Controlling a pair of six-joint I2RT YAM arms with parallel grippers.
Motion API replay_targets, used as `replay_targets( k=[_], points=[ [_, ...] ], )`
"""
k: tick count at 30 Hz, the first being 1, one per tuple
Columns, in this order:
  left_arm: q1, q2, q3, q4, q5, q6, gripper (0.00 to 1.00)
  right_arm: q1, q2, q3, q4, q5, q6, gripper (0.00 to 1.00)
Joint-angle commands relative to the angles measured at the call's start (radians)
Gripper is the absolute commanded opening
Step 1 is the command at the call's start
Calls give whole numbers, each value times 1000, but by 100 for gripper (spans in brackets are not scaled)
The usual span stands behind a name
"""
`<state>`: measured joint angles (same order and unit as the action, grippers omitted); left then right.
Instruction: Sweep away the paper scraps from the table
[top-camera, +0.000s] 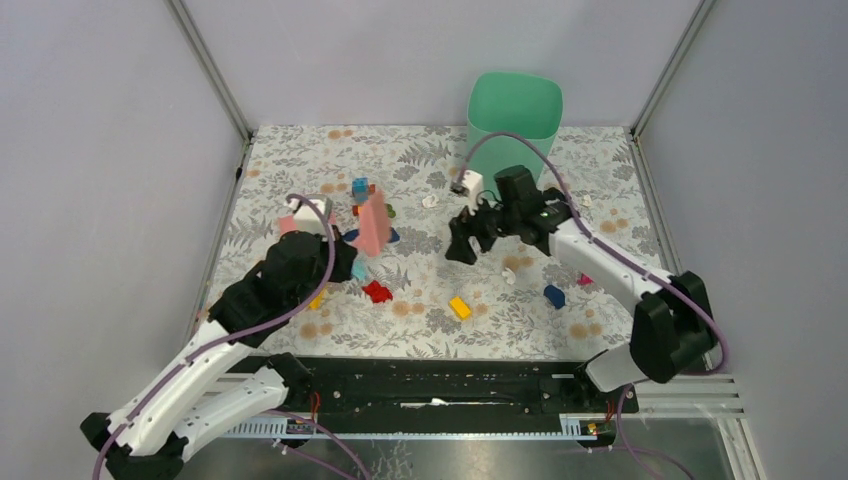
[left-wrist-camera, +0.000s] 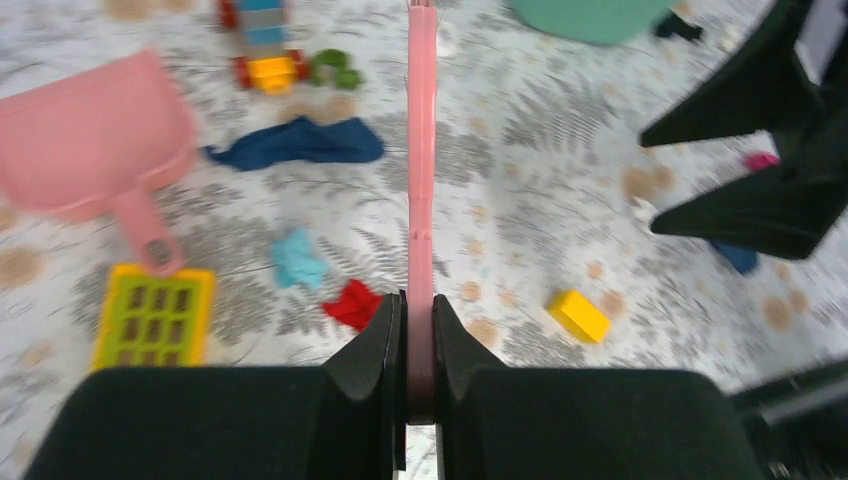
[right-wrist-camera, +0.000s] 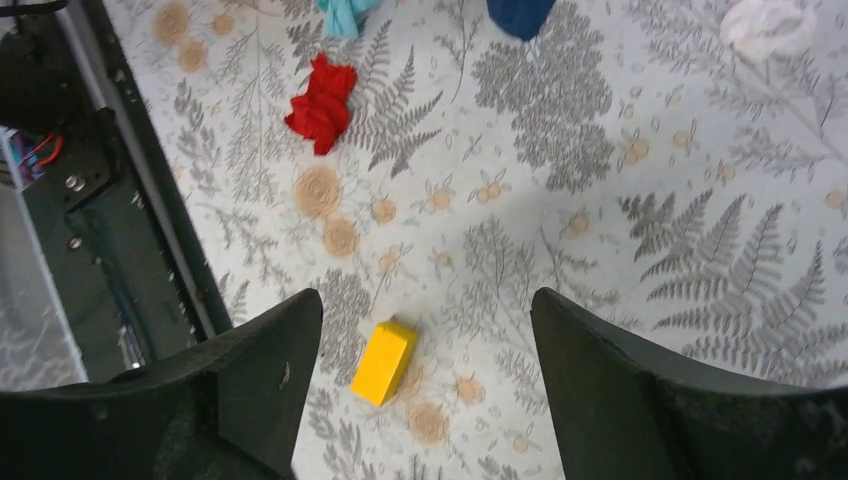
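Ahead of right gripper (right-wrist-camera: 425, 300), paper scrap (right-wrist-camera: 765, 25)

You are viewing a robotics lab cell: plain grey panels (top-camera: 90, 150), aluminium framing (top-camera: 212, 72), a leaf-printed tabletop (top-camera: 420, 165).

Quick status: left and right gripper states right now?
Left gripper: shut on the pink flat tool, which shows edge-on.
Right gripper: open, nothing between its fingers.

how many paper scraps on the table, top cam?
3 paper scraps: one left of the right arm, one on its near side, one right of the green bin. Arms or the pink sweeper may hide more.
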<state>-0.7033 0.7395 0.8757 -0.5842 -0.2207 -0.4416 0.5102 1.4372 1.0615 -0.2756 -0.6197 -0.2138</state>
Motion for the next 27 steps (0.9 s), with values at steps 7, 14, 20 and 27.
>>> replay_targets(
  k=[7,14,20,27],
  points=[
    [3,-169,-65,-238,-646,-217,0,269,360,467,-19,284,229,73],
    [4,-272,-63,-342,-843,-358,0,395,665,818,-58,364,374,73],
    [4,-354,-78,-348,-869,-400,0,459,856,1031,-72,446,485,72],
    [14,-368,-80,-348,-874,-407,0,516,994,1191,-79,629,566,75]
  ],
)
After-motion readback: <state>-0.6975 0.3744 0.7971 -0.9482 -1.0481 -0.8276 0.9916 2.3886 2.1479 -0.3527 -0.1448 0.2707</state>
